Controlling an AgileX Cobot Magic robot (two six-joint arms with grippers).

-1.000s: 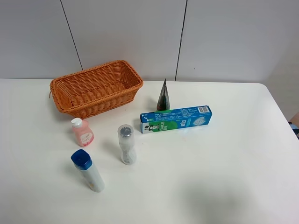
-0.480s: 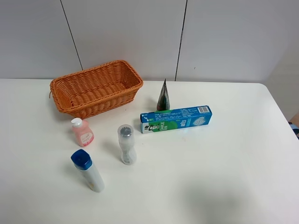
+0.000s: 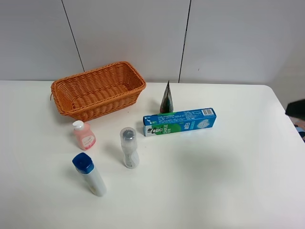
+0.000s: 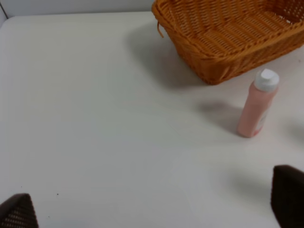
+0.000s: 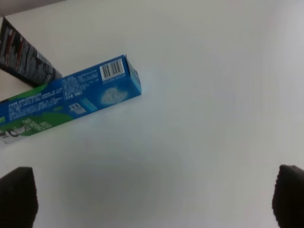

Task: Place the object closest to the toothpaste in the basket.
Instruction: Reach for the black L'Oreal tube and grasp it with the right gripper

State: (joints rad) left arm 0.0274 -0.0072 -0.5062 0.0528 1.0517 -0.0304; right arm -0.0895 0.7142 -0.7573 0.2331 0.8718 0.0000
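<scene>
Table (image 3: 238, 167) holds three bottles (image 3: 84, 135) (image 3: 128, 147) (image 3: 89, 173); basket (image 3: 105, 106), toothpaste (image 3: 180, 121), cone (image 3: 166, 99) (one each).

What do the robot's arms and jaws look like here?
Little shows. The left gripper has dark, almost black jaws with blunt tips, seen only at the picture's corners. The right gripper has the same. In the high view, the right arm is only a black shape at the edge. No cables or markings are visible.
</scene>
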